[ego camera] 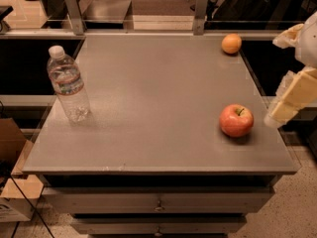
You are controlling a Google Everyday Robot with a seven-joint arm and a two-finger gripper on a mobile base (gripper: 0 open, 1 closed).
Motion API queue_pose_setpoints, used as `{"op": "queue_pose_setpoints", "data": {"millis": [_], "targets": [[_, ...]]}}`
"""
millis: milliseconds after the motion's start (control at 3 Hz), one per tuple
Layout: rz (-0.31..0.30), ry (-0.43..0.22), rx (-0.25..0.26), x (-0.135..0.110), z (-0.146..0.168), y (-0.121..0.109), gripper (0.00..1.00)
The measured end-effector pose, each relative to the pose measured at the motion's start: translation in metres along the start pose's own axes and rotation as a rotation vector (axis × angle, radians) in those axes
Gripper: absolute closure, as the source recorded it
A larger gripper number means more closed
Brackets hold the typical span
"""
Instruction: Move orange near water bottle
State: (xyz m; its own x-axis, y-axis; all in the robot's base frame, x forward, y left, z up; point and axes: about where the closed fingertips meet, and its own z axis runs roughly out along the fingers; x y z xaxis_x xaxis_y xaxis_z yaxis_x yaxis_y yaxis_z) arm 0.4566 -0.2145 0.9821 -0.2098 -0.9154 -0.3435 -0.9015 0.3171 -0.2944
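A: Where's the orange (pixel 231 43)?
B: Round, at the table's (pixel 148 113) far-right corner.
A: And the water bottle (pixel 68 84)?
B: Upright, long axis vertical, cap up, on the table's left side.
A: And the gripper (pixel 275 118)?
B: Off the table's right edge. Its grasp state cannot be told.

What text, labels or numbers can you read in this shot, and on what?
The water bottle label band: print too blurred to read.
The orange, apple and table: no text.
The gripper, off the table's right edge by the apple: no readable marking.
The cardboard box: nothing readable.
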Motion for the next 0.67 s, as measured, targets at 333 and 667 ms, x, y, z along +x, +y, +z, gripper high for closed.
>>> {"op": "queue_pose_setpoints", "data": {"millis": [333,667], "targets": [[0.005,-0.155,0.033,-0.0274,0.0081,-0.0242,0.0],[0.004,-0.154,0.033,-0.0272,0.008,-0.024,0.0]]}}
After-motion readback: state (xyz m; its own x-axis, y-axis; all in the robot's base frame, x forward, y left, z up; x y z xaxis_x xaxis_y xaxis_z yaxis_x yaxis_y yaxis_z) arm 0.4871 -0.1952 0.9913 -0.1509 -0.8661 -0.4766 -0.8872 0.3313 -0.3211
